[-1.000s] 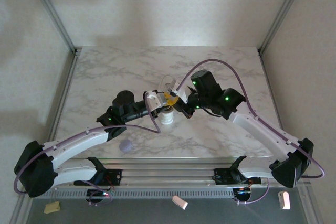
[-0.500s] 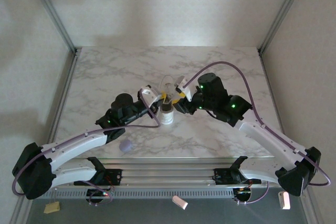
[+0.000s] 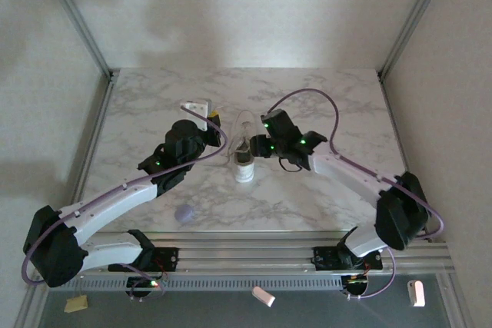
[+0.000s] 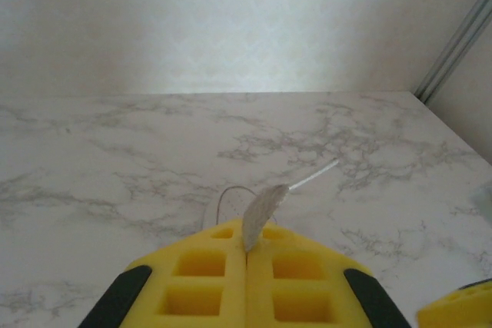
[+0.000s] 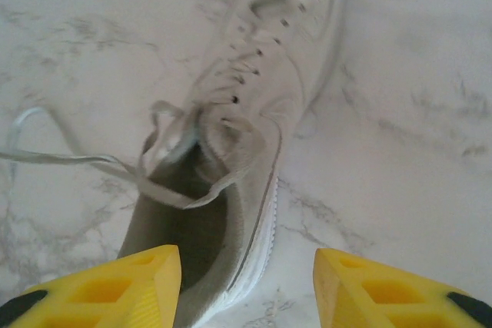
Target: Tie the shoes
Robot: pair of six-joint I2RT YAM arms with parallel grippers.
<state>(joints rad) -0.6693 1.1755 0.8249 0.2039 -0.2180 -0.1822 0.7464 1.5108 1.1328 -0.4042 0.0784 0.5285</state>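
Yellow pads (image 4: 200, 286) of the left hand (image 4: 247, 245) are clenched on a white lace (image 4: 263, 205), whose end sticks up between them. In the top view this hand sits up and left of the shoe (image 3: 244, 160), likely to hold that strand taut and out of the way. The right hand (image 5: 244, 266) is released, its fingers spread either side of the heel at the bottom of its wrist view, probably poised to take the loose strands crossing the tongue. The shoe lies mid-frame on the marble counter (image 3: 146, 105).
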